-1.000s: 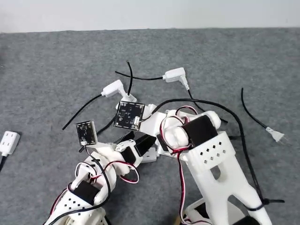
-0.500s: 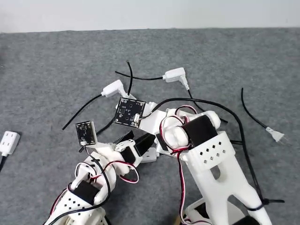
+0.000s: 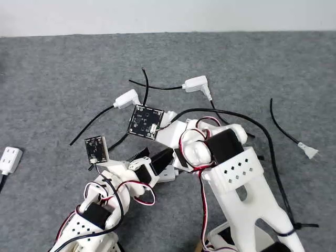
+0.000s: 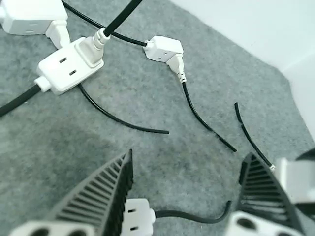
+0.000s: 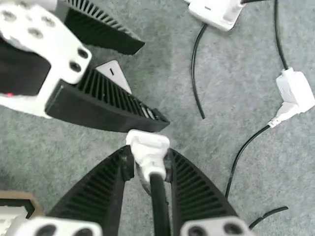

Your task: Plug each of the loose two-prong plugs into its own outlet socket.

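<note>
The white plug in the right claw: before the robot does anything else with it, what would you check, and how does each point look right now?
1. Grip of the right claw on the white plug: ok, shut on it.
2. The plug's prongs straight: cannot tell, they are hidden.
3. The left claw open, holding nothing: ok.
4. A free pair of slots on the white outlet: ok.
5. The mat before the outlet free of cords: not ok, a black cord lies across it.
</note>
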`<state>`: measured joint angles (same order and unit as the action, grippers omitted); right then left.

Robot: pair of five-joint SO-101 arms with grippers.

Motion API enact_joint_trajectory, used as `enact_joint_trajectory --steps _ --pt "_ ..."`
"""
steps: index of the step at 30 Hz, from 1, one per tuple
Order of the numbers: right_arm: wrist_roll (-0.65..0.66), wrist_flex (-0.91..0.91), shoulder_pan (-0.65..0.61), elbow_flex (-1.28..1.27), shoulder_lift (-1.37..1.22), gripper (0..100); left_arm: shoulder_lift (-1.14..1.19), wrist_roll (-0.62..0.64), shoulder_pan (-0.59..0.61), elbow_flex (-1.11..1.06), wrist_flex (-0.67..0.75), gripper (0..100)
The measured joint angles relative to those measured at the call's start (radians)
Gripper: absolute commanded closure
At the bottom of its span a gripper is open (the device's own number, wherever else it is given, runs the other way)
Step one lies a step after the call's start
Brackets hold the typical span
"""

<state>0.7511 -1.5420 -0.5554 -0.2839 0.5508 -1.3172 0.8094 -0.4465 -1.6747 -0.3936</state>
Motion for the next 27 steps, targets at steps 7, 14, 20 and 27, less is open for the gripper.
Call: enact_joint_trajectory --steps 7,14,20,27 --pt "0.008 0.002 0.0 0.0 0.0 98.9 0.0 0.0 0.0 -0.002 0.0 67" --pt "0.017 0.003 0.0 0.018 0.0 99.0 0.002 -0.005 0.08 -0.003 0.0 67" --pt "0.034 0.003 0.021 0.023 0.0 99.0 0.002 -0.005 0.114 -0.003 0.0 67" --pt "0.055 -0.009 0.061 0.023 0.0 99.0 0.002 -0.005 0.155 -0.003 -0.002 67"
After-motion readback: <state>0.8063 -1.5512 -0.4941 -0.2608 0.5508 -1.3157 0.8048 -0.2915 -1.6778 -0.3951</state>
